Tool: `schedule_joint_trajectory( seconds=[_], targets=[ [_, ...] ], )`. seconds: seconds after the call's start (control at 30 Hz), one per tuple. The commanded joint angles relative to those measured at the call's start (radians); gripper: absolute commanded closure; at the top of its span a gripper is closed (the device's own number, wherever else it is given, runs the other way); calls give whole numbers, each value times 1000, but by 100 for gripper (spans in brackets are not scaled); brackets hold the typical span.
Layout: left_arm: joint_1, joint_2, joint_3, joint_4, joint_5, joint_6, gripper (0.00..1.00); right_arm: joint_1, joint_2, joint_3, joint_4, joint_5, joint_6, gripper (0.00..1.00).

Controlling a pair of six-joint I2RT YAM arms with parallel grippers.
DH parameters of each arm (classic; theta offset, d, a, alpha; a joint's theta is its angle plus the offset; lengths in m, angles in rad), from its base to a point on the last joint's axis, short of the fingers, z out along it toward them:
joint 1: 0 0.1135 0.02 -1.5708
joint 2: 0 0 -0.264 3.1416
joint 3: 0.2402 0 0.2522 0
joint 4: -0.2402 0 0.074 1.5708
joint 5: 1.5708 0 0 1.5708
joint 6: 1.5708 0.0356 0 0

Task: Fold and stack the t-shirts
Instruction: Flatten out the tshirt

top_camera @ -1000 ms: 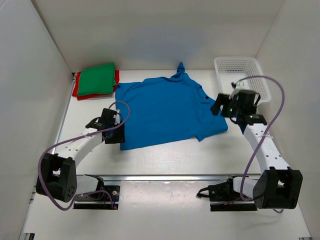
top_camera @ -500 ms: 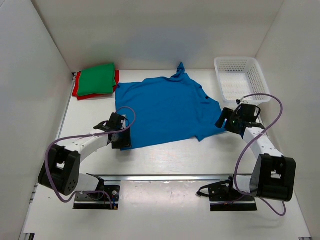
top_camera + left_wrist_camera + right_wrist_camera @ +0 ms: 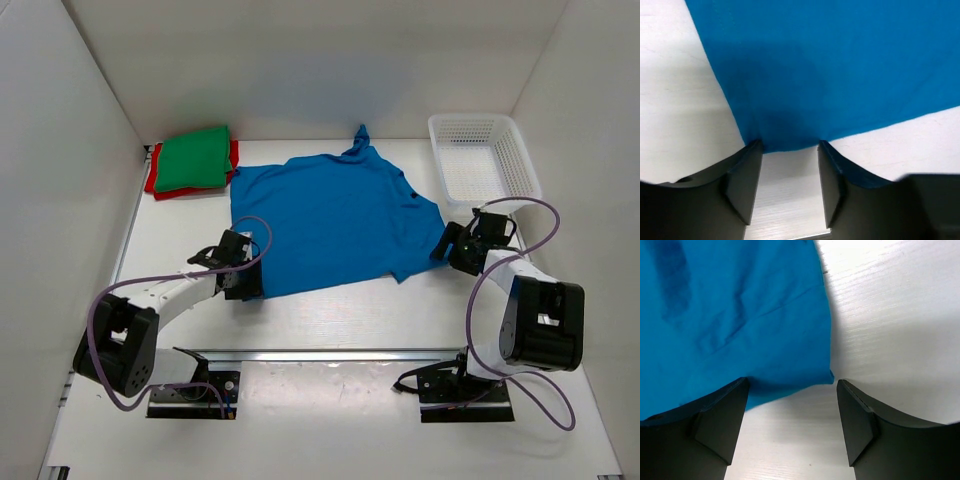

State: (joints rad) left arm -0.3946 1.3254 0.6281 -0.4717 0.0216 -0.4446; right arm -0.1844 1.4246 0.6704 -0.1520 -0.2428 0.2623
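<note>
A bright blue t-shirt (image 3: 330, 220) lies spread flat mid-table. My left gripper (image 3: 247, 283) sits low at its near left corner, open; in the left wrist view the blue shirt's hem (image 3: 790, 142) reaches just to the fingertips of the left gripper (image 3: 789, 146), with bare table between the fingers. My right gripper (image 3: 443, 246) is open at the shirt's right corner; that blue corner (image 3: 825, 372) lies between the tips of the right gripper (image 3: 792, 384). A folded green t-shirt (image 3: 193, 158) rests on a folded red t-shirt (image 3: 152, 182) at the back left.
A white mesh basket (image 3: 520, 158) stands at the back right, just behind the right arm. White walls close in the table on three sides. A metal rail (image 3: 330, 355) runs along the near edge by the arm bases.
Both grippers came down toward the near side: the left to the shirt's near left corner, the right from beside the basket to the right corner. The shirt has not moved.
</note>
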Motion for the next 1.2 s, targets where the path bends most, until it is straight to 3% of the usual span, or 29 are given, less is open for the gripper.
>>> schedule_joint_trajectory(
  seconds=[0.0,0.03,0.07,0.13,0.17,0.27,0.47,0.6,0.77,0.9,1.1,1.17],
  targets=[
    [8,20,-42,33,-46,0,43,-1,0,47,61,8,-3,32],
    [8,21,-44,41,-43,4,48,2,7,49,62,7,0,32],
    [19,35,-45,48,-26,6,60,5,13,54,62,4,-3,34],
    [25,43,-47,42,-22,12,72,-13,31,63,60,-18,-6,42],
    [22,43,-51,38,-26,17,75,-7,22,63,63,-19,-9,57],
    [31,29,-41,27,-29,27,98,-7,5,51,60,-24,-3,100],
    [77,-49,-5,-18,-48,58,100,17,-107,55,-42,-47,-14,100],
    [152,-170,76,-73,-57,79,100,40,-306,55,-131,-85,0,100],
    [237,-261,192,-154,-83,141,100,71,-414,98,-299,-94,2,100],
    [240,-250,206,-168,-89,156,100,112,-365,144,-340,-164,5,100],
    [237,-242,183,-159,-88,150,100,140,-213,219,-267,-168,9,100],
    [240,-242,171,-154,-89,150,100,123,-143,257,-277,-190,-12,87]
  ],
)
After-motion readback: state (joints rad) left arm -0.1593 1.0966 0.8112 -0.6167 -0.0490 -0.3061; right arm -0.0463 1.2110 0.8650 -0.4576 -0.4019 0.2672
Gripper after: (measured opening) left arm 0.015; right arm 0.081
